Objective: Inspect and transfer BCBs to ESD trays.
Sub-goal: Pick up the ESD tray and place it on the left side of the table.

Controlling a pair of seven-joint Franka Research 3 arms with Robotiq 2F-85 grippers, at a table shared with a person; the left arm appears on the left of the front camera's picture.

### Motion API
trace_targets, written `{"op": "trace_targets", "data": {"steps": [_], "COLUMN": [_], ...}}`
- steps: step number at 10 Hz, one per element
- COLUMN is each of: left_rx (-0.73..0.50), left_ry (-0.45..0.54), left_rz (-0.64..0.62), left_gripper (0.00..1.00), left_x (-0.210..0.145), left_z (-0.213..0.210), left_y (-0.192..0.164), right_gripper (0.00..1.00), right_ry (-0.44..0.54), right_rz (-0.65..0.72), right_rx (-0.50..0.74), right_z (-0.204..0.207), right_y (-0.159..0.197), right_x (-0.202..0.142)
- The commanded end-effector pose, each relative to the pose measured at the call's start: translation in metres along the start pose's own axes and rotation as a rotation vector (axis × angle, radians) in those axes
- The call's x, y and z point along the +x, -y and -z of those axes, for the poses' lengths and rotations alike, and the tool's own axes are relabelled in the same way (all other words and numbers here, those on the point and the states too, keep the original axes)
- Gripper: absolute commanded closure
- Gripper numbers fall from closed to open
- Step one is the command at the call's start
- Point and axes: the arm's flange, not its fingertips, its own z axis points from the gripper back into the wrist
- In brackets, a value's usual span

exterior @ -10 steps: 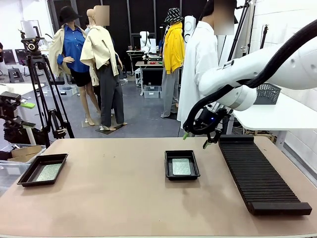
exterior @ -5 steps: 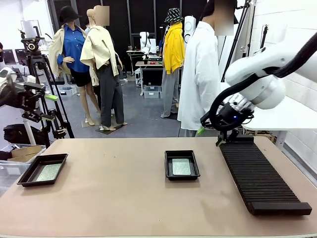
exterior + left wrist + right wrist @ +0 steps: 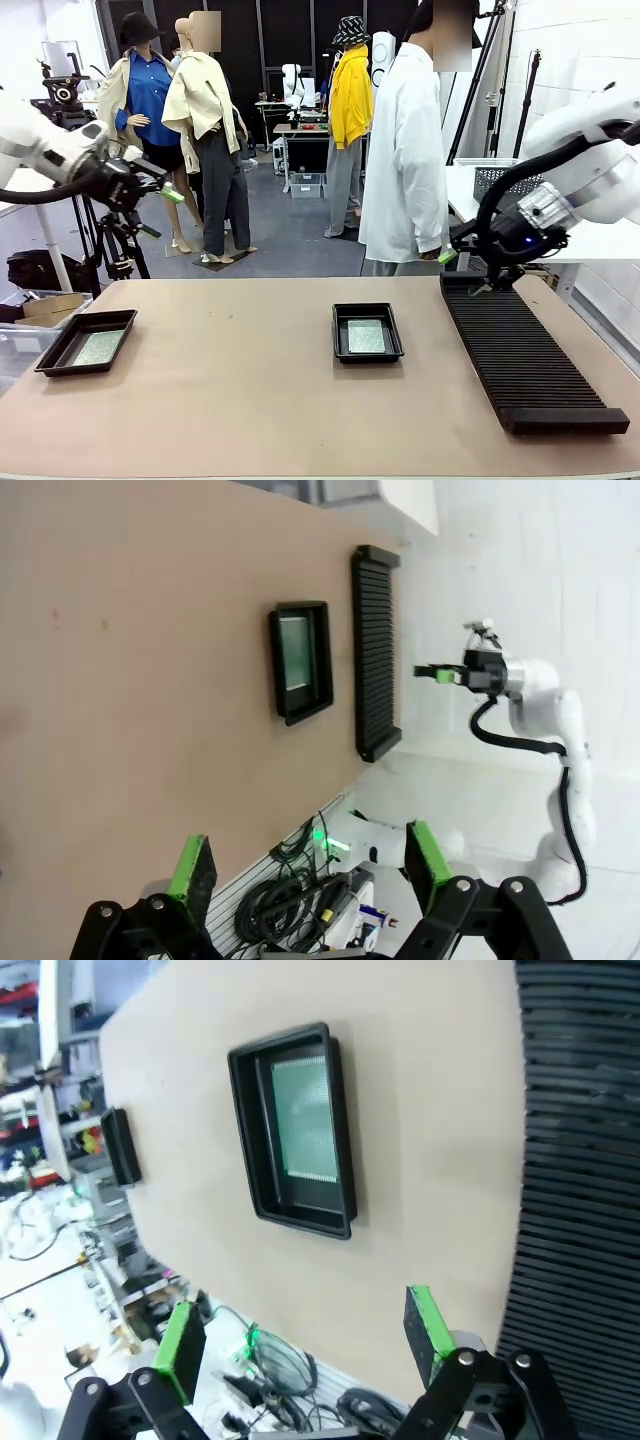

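Right tool [image 3: 462,262] retreated; glossy black trays [image 3: 367,333] hold green boards [image 3: 366,336].

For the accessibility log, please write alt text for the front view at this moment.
Two black ESD trays, one at the table's left edge and one at centre, each hold a green BCB. Both the left gripper and the right gripper are open and raised; a ribbed black rack lies right.

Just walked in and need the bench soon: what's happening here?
Nothing is being handled. Both ESD trays, one at the table's left edge and one mid-table, each hold a green BCB. The left gripper and right gripper hang open and empty above the table, the right over the black slotted rack's far end.
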Motion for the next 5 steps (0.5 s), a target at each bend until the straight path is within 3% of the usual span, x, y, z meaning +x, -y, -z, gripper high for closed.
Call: {"op": "trace_targets", "data": {"steps": [1,5], "left_rx": [0.113,0.273], "left_ry": [-0.035,-0.084], "left_rz": [-0.025,0.001], "left_gripper": [0.0,0.0], "left_x": [0.003,0.004], "left_z": [0.018,0.084], "left_y": [0.024,0.079], "right_gripper": [0.0,0.0], "right_ry": [-0.028,-0.048], "right_rz": [-0.028,-0.035], "right_rx": [0.104,0.282], "right_z": [-0.013,-0.045], "right_y": [0.023,0.085], "right_x": [0.007,0.028]}}
